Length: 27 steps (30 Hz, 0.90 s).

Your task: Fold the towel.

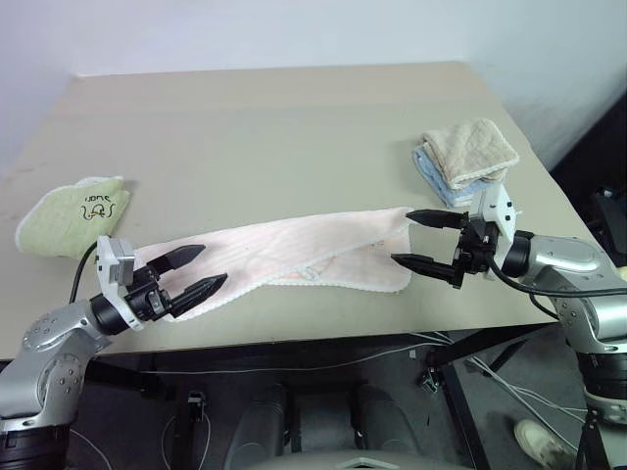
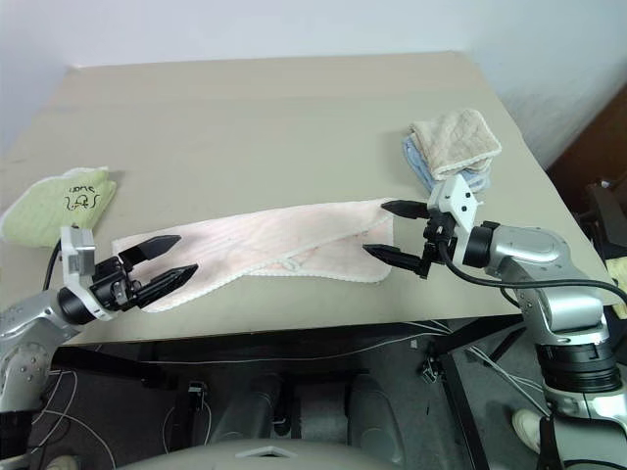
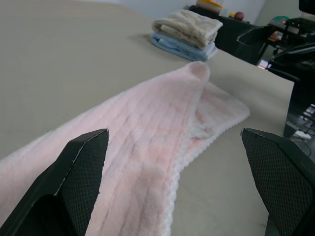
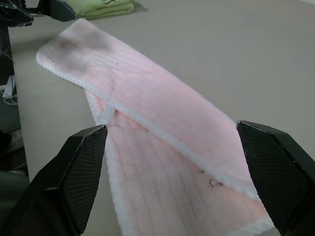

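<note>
The pale pink towel [image 1: 294, 257] with white scalloped trim lies stretched along the table's front edge, folded lengthwise with one layer partly over the other. My left gripper [image 1: 196, 272] hovers open at the towel's left end, fingers pointing along it, nothing between them. At the right end my right gripper [image 1: 423, 240] stands open, one finger above the towel's corner and one by its front edge, holding nothing. In the left wrist view the towel [image 3: 147, 142] runs away between the spread fingers; in the right wrist view the towel [image 4: 162, 128] runs off toward the other gripper.
A light green cloth [image 1: 73, 213] with dark writing lies at the table's left edge. A beige cloth stacked on a light blue one [image 1: 468, 157] sits at the right, just behind my right gripper. The tan table [image 1: 274, 127] stretches behind the towel. Cables hang under the front edge.
</note>
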Tool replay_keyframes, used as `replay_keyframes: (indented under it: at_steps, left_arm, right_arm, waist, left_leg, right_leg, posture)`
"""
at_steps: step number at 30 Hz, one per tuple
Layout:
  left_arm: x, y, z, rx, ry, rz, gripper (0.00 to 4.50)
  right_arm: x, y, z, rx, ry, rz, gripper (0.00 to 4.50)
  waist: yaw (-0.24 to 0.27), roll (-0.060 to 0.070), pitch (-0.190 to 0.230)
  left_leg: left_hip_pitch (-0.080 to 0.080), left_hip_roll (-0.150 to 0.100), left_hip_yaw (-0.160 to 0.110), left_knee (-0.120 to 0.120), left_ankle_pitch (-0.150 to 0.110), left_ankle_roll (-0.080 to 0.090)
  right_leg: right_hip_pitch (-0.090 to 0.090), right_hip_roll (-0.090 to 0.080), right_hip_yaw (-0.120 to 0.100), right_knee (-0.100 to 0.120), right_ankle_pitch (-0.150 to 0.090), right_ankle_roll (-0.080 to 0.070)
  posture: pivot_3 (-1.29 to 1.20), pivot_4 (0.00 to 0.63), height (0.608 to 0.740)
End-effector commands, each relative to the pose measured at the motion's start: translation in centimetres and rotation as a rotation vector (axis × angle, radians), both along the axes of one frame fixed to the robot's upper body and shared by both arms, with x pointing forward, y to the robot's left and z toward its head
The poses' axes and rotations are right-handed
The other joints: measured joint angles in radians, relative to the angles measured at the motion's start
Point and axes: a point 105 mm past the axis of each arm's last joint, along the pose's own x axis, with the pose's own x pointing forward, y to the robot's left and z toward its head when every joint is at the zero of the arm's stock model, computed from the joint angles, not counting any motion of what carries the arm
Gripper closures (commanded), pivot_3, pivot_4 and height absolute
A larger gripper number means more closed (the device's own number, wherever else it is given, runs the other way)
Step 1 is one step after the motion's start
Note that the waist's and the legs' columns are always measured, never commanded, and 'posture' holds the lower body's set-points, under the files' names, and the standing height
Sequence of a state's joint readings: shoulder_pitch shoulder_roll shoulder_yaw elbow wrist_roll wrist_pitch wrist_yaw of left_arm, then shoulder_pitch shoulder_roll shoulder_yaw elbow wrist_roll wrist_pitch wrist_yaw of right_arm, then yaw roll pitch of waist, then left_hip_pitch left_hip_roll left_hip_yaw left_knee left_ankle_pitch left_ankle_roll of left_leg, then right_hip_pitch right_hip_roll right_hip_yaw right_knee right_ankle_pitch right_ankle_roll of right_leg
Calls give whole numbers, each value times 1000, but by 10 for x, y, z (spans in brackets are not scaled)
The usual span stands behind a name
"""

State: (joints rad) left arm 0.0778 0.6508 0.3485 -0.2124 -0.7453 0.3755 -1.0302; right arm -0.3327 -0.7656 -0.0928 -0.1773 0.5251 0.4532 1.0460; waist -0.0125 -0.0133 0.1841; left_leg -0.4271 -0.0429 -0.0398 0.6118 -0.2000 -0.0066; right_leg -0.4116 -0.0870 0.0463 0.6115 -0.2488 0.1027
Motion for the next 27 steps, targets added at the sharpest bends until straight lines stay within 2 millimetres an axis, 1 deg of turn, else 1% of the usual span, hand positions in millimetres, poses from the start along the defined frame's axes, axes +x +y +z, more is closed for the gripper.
replay_keyframes:
  at_steps: [1, 3, 6, 11, 13, 16, 18, 20, 24, 27]
  left_arm:
    - [-3, 1, 8, 30, -57, 2, 0]
    - [-3, 2, 3, 37, -50, 5, 0]
    - [-1, 1, 6, 16, -62, 8, 0]
    - [7, -6, 11, 12, -90, -16, 0]
    - [9, -11, 10, 13, -96, -32, 0]
    - [9, -17, 7, 11, -100, -52, 0]
    - [10, -19, 4, 12, -102, -57, 0]
    - [9, -19, 0, 17, -104, -57, 0]
    - [6, -20, -2, 28, -106, -64, 0]
    - [8, -18, -3, 34, -113, -59, 0]
  right_arm:
    - [6, -2, 8, -6, -46, -1, 63]
    - [9, -2, 9, -7, -51, -4, 63]
    - [9, -1, 9, -10, -54, 1, 63]
    - [22, -11, 4, -89, -83, -54, 63]
    - [32, -16, 4, -137, -130, -87, 63]
    - [48, -23, -3, -237, -181, -139, 63]
    - [53, -28, -8, -294, -196, -141, 63]
    - [61, -31, -7, -309, -223, -163, 63]
    - [66, -33, -13, -376, -259, -138, 63]
    - [78, -38, -18, -443, -297, -185, 63]
  waist:
    - [0, 0, 0]
    - [1, 0, 0]
    - [2, 0, 0]
    - [0, 0, 0]
    - [1, 0, 0]
    - [-2, 0, 0]
    - [-2, 0, 0]
    - [-1, 0, 0]
    - [-2, 0, 0]
    - [-2, 0, 0]
  left_leg:
    - [0, 0, 0, 0, 0, 0]
    - [0, 0, 1, 0, 0, 0]
    - [0, 0, 1, 0, 0, 0]
    - [0, 0, 1, 0, 0, 0]
    - [0, 0, 2, 0, 0, 0]
    - [0, 0, 4, 0, 0, 0]
    - [0, 0, 5, 0, 0, 0]
    - [0, 0, 5, 0, 0, 1]
    - [0, 0, 5, 0, 1, 2]
    - [1, 0, 5, 0, 1, 2]
  right_leg:
    - [0, 0, 0, 0, 0, 0]
    - [0, 0, 0, 0, 0, 0]
    - [0, 0, 0, 0, 0, 0]
    - [0, 0, 0, 0, 0, 0]
    - [0, 0, 0, 0, 0, 0]
    - [-1, 0, 1, 1, 0, 0]
    - [-2, 1, 1, 1, 0, 0]
    - [-2, 1, 1, 1, 0, 0]
    - [-1, 1, 1, 2, 0, 0]
    - [-1, 1, 1, 2, 0, 0]
  posture:
    - [0, 150, 740]
    - [0, 150, 740]
    - [0, 150, 740]
    - [0, 150, 740]
    - [0, 150, 740]
    - [0, 150, 740]
    - [0, 150, 740]
    - [0, 150, 740]
    - [0, 150, 740]
    - [0, 150, 740]
